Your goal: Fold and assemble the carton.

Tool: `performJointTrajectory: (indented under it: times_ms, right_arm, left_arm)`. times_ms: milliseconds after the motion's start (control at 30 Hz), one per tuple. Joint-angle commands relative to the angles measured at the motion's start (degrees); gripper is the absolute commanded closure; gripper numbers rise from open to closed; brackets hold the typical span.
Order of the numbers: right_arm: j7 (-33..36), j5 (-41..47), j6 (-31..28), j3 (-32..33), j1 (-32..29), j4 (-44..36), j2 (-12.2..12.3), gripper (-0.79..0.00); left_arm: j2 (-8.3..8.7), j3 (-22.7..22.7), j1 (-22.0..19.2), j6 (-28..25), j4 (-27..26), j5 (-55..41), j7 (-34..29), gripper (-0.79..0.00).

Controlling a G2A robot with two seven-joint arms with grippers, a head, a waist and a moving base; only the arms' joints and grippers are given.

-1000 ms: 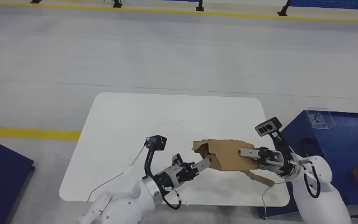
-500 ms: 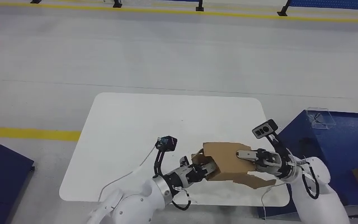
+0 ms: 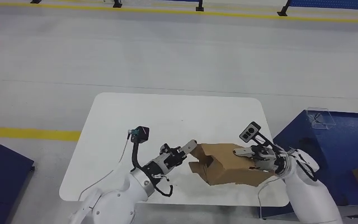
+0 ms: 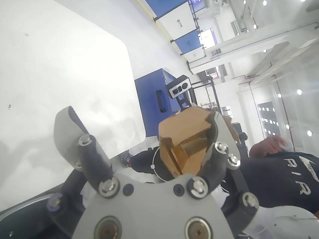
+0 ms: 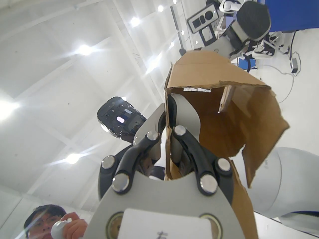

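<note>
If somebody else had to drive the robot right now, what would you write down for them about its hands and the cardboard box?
Left hand: open, at the carton's open end, not clamped on it.
Right hand: shut on one carton wall at the other end.
Carton: over the near right part of the table, already opened into a box shape.
Left to do: the end flaps stick out loose, so fold them in and close the carton.
</note>
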Motion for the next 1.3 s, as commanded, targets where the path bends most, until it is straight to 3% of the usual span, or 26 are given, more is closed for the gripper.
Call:
performJointTrajectory:
  times_ms: [0,267,500,733,833,1267]
  right_arm:
    - [1.52,2.05,2.39,-0.17,0.23,-0.10,0.03,0.000]
    - [0.55,6.10,4.20,0.14,0.49,-0.09,0.42,0.000]
    - [-4.04,10.11,4.74,1.06,1.56,1.66,0.33,0.000]
    - [-4.57,10.69,4.65,1.57,2.02,2.15,0.33,0.000]
    - [-4.31,10.43,4.83,1.62,1.90,1.86,0.37,0.000]
    - [-1.15,5.54,3.53,0.41,0.29,-0.54,0.64,0.000]
  left_arm:
    - [-0.06,-0.04,-0.38,0.55,0.57,0.32,-0.26,-0.785]
    - [-0.47,-0.21,-0.59,-1.17,1.18,-1.70,0.28,-0.785]
    - [-0.22,-5.74,3.94,-6.86,-2.63,-8.41,0.57,-0.785]
    - [0.72,-9.45,5.75,-8.48,-1.49,-9.60,-8.57,-0.785]
    - [0.98,-7.43,4.79,-8.35,-0.89,-5.72,-11.78,-0.785]
    - [0.00,0.71,-0.80,-7.77,2.03,-3.87,-12.35,-0.785]
